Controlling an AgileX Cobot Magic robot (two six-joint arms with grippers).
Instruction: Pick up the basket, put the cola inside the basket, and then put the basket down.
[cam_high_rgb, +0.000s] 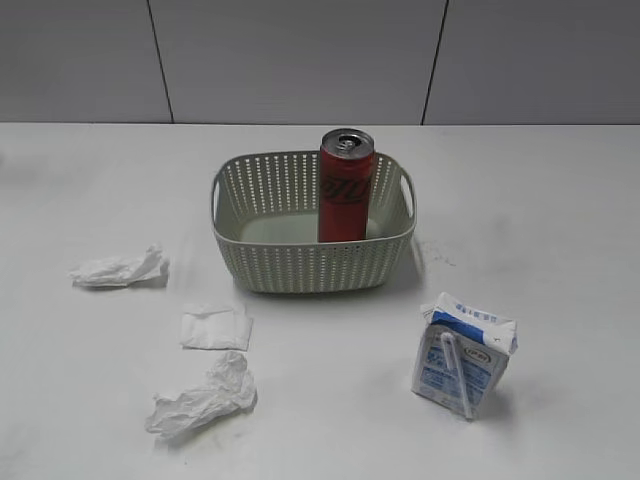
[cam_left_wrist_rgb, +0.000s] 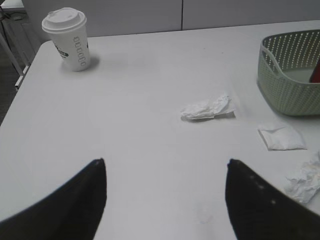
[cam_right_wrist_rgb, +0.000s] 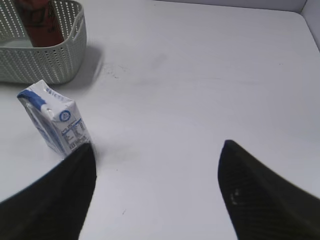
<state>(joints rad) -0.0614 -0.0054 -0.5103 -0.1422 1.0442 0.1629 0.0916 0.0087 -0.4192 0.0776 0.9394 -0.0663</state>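
Observation:
The pale sage-green basket (cam_high_rgb: 312, 262) sits on the white table at mid-centre. The red cola can (cam_high_rgb: 345, 186) stands upright inside it, toward its right side. The basket also shows in the left wrist view (cam_left_wrist_rgb: 290, 75) at the right edge and in the right wrist view (cam_right_wrist_rgb: 42, 55) at top left, with the can (cam_right_wrist_rgb: 42, 22) in it. My left gripper (cam_left_wrist_rgb: 166, 165) is open and empty over bare table, well left of the basket. My right gripper (cam_right_wrist_rgb: 157, 150) is open and empty, right of the basket. Neither gripper shows in the exterior view.
A white-and-blue milk carton (cam_high_rgb: 463, 353) stands front right, close to my right gripper's left finger (cam_right_wrist_rgb: 55, 125). Crumpled tissues (cam_high_rgb: 122, 268) (cam_high_rgb: 203, 397) and a folded one (cam_high_rgb: 215, 327) lie front left. A lidded white paper cup (cam_left_wrist_rgb: 67, 39) stands at the table's far left corner.

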